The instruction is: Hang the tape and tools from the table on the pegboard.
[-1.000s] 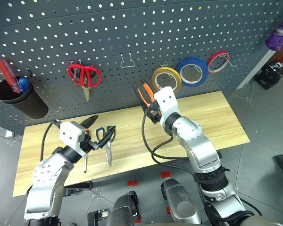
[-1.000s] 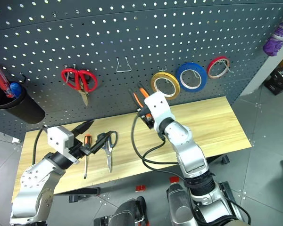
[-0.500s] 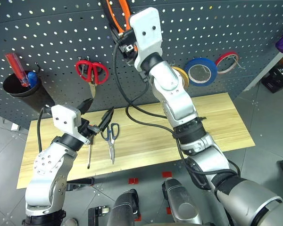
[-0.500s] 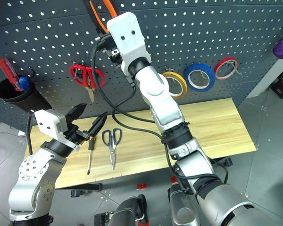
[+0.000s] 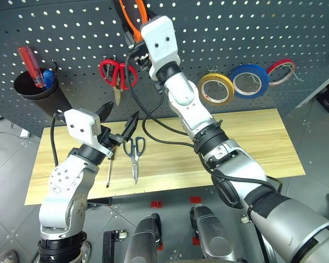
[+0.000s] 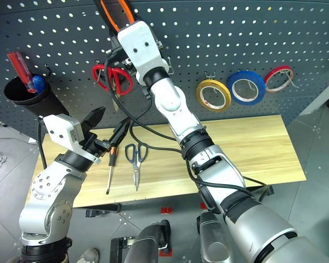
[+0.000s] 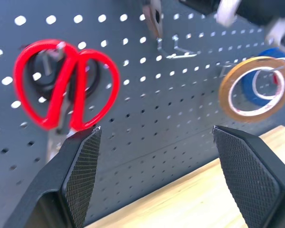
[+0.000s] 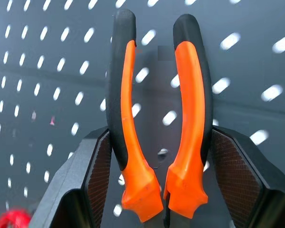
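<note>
Up went the pliers (image 8: 159,118) since a second ago, squeezed in the right gripper (image 8: 159,190) high against the pegboard (image 5: 263,33). Blue tape (image 5: 250,80) already hangs. Scissors (image 5: 134,156) and screwdriver (image 5: 110,167) wait on the table (image 5: 252,142); left gripper (image 5: 120,118) gapes wide, empty.

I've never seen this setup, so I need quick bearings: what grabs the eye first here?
The right pincer stands out, raised high against the pegboard and clamped on orange-and-black pliers with the handles pointing up. Lower left, the left pincer hangs open above the table, where dark-handled scissors and a screwdriver lie. Red scissors and three tape rolls hang on the board.
</note>
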